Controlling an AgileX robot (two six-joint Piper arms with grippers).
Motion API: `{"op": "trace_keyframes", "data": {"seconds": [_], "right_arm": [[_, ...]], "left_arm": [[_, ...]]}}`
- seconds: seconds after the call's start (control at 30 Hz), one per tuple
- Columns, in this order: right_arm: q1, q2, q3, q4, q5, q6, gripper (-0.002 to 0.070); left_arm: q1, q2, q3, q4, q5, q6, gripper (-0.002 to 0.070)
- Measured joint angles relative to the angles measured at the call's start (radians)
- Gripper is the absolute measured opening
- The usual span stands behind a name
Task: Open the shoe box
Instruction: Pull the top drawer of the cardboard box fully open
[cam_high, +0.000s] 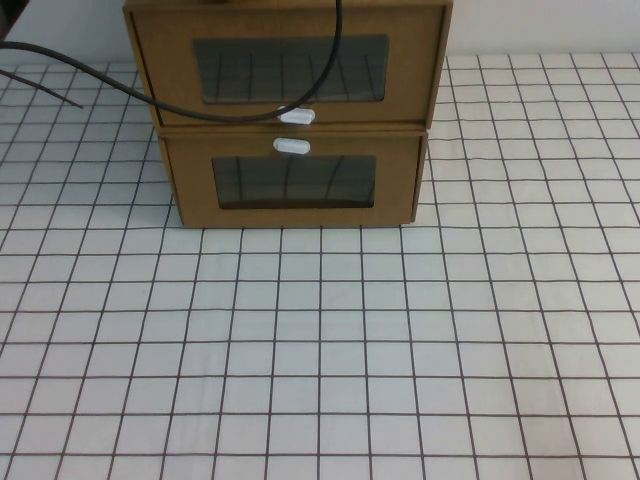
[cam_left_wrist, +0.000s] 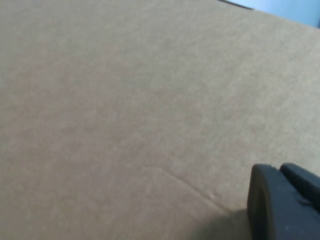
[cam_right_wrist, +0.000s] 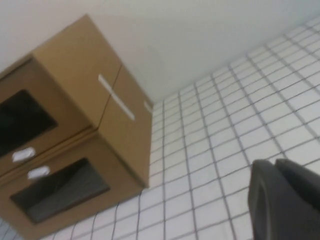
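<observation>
Two brown cardboard shoe boxes are stacked at the back of the table, the upper box (cam_high: 290, 60) on the lower box (cam_high: 292, 185). Each has a dark window and a white handle, upper (cam_high: 297, 116) and lower (cam_high: 291, 146); both fronts are closed. Neither arm shows in the high view. My left gripper (cam_left_wrist: 280, 169) is shut and hangs close over a plain cardboard panel (cam_left_wrist: 125, 100) with nothing held. My right gripper (cam_right_wrist: 274, 165) is shut and empty, raised off to the right of the boxes (cam_right_wrist: 75, 65), above the tablecloth.
A black cable (cam_high: 200, 112) loops across the upper box's front and off to the left. A white checked cloth (cam_high: 320, 340) covers the table in front of the boxes and on both sides. A pale wall (cam_right_wrist: 200, 30) stands behind.
</observation>
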Motion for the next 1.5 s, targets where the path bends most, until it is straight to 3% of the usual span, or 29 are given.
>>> {"op": "trace_keyframes", "data": {"seconds": [0.23, 0.4, 0.73, 1.1, 1.3, 1.5], "right_arm": [[0.000, 0.188, -0.279, 0.012, 0.427, -0.069, -0.0014], [0.000, 0.385, -0.443, 0.012, 0.597, -0.214, -0.0013], [0.000, 0.695, -0.576, 0.191, 0.634, -0.521, -0.0013], [0.008, 0.879, -0.637, 0.318, 0.638, -0.676, -0.0013], [0.159, 1.003, -0.798, 0.285, 0.634, -0.649, -0.0013], [0.460, 1.194, -1.012, -0.021, 0.628, -0.416, -0.0013]], "left_arm": [[0.000, 0.001, 0.000, 0.000, 0.000, -0.016, -0.0002], [0.000, 0.001, 0.000, 0.000, 0.004, -0.036, -0.0002], [0.000, -0.026, 0.000, 0.074, 0.045, -0.136, -0.0002], [0.000, -0.049, 0.000, 0.167, 0.093, -0.185, -0.0002], [0.000, -0.049, 0.000, 0.167, 0.093, -0.189, -0.0002], [0.000, -0.049, 0.000, 0.169, 0.087, -0.191, -0.0002]]}}
